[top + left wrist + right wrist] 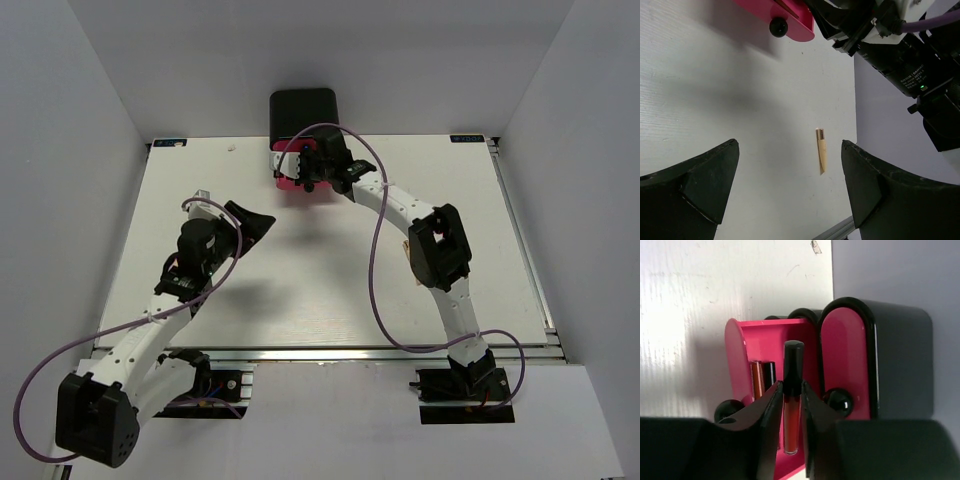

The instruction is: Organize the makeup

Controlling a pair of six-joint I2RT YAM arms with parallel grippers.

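My right gripper (791,385) is shut on a slim red-and-black stick (792,407), holding it over the open pink drawer (747,340) of the black box (902,360). Another red-and-black stick (758,380) lies inside that drawer. In the top view the right gripper (303,172) is at the drawer (288,184), in front of the box (302,108). My left gripper (790,147) is open and empty above the table. A beige stick (822,156) lies on the table between and beyond its fingers. The left gripper (232,212) is left of centre in the top view.
A closed pink drawer front (842,347) with a black knob (840,401) is to the right of the open one. The right arm (900,55) fills the left wrist view's upper right. The table's metal front edge (832,231) is near the beige stick.
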